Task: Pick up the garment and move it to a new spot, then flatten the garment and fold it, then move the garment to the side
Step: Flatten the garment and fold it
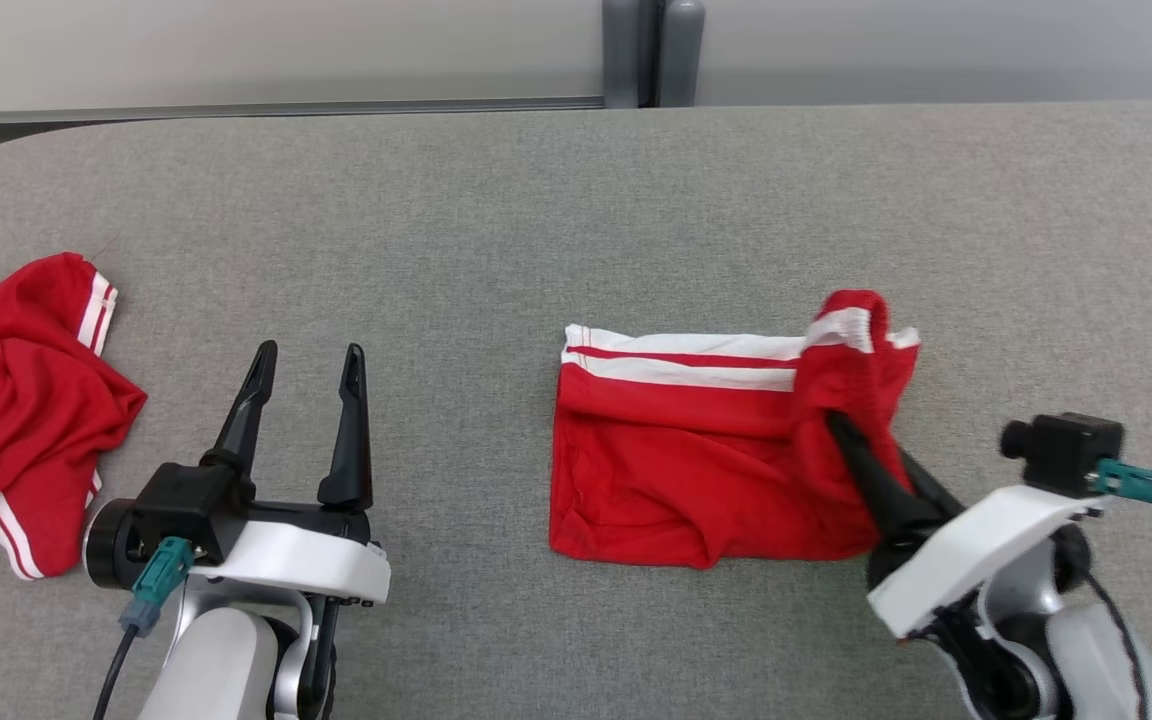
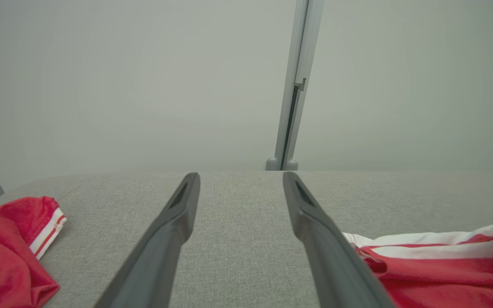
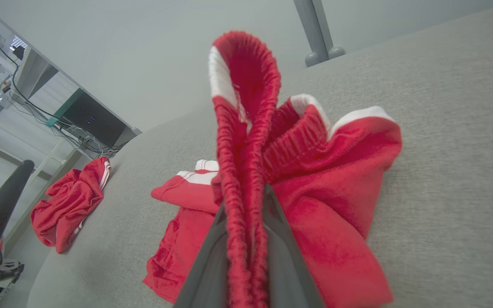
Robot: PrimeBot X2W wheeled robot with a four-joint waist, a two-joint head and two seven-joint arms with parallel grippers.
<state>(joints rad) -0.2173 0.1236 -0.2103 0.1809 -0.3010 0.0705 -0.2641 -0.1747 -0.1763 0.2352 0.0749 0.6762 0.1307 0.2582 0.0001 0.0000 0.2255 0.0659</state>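
Where the grey, fabric-covered desk (image 1: 496,220) spreads wide, rounding off at its far-left corner, the red garment with white stripes (image 1: 676,470) lies right of centre. Its body is down on the cloth surface and its elastic waistband (image 3: 246,85) is pulled up. The right claw (image 1: 839,422) is clenched on that bunched waistband! The left claw (image 1: 308,352) hovers released over bare desk, fingers wide apart. A second crumpled red-and-white cloth (image 1: 16,410) sits at the desk's left edge. Behind stand a pale plain wall (image 1: 236,40) and a grey upright post (image 1: 651,50).
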